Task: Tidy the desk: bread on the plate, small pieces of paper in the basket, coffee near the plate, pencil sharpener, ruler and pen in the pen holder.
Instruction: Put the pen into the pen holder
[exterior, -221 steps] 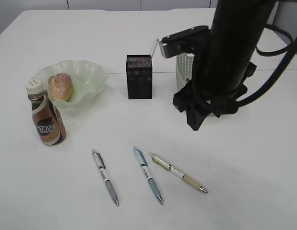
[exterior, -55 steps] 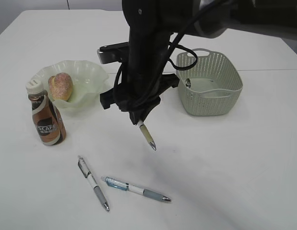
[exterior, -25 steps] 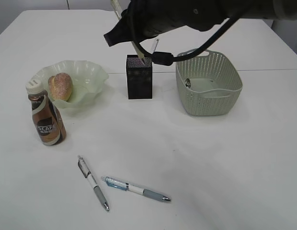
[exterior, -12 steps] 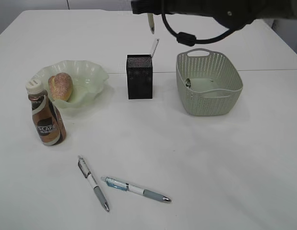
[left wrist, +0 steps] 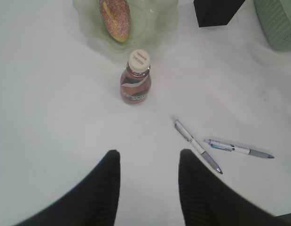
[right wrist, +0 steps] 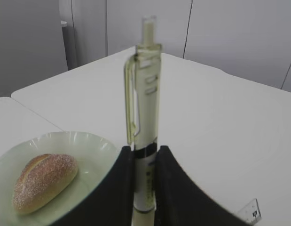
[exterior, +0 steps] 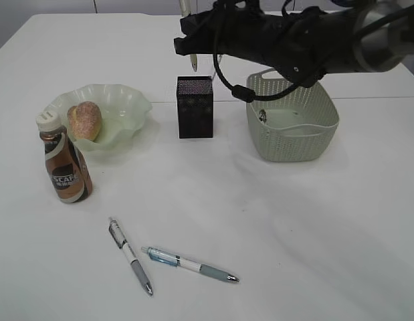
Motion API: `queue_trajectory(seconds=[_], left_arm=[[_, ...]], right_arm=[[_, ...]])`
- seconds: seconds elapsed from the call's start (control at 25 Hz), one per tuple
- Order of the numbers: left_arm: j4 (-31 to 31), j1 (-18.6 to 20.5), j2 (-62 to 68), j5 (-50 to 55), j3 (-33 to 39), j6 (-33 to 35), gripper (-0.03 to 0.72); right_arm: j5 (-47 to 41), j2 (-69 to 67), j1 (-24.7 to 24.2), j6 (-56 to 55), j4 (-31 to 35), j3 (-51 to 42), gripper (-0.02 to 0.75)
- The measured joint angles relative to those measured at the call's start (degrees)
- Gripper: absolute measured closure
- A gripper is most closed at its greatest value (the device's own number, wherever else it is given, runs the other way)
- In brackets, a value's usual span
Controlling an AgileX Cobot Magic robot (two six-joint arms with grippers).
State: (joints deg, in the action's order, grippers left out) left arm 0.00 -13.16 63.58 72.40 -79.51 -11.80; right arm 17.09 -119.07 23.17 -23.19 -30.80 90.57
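Note:
My right gripper (exterior: 188,38) (right wrist: 145,157) is shut on a cream pen (exterior: 192,63) (right wrist: 144,94), held upright with its tip just above the black pen holder (exterior: 194,110). A clear ruler (right wrist: 251,211) stands in the pen holder. The bread (exterior: 84,120) lies in the wavy green plate (exterior: 126,100), and the coffee (exterior: 63,167) stands in front of it. Two more pens (exterior: 130,255) (exterior: 190,264) lie on the desk (exterior: 307,234). My left gripper (left wrist: 149,157) hangs open over bare desk, near the front-left pen (left wrist: 197,146).
The perforated basket (exterior: 293,144) stands right of the pen holder, with a small object (exterior: 262,115) inside. My right arm and its cable (exterior: 227,83) stretch across the back, over the basket's rim. The pencil sharpener is not identifiable.
In the last half second the held pen has moved left and down, to above the pen holder. The pens on the desk, the bottle and the bread have not moved.

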Motion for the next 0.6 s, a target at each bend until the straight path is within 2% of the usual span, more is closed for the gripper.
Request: queue_trajectory(seconds=[0.24, 0.6], left_arm=[[0.0, 0.0, 0.0, 0.0, 0.0, 0.0, 0.388], [0.0, 0.0, 0.0, 0.0, 0.0, 0.0, 0.388]], right_arm=[[5.8, -3.4, -1.3, 0.0, 2.8, 0.1, 0.647], [6.4, -9.0, -2.3, 0.0, 4.9, 5.9, 0.646]])
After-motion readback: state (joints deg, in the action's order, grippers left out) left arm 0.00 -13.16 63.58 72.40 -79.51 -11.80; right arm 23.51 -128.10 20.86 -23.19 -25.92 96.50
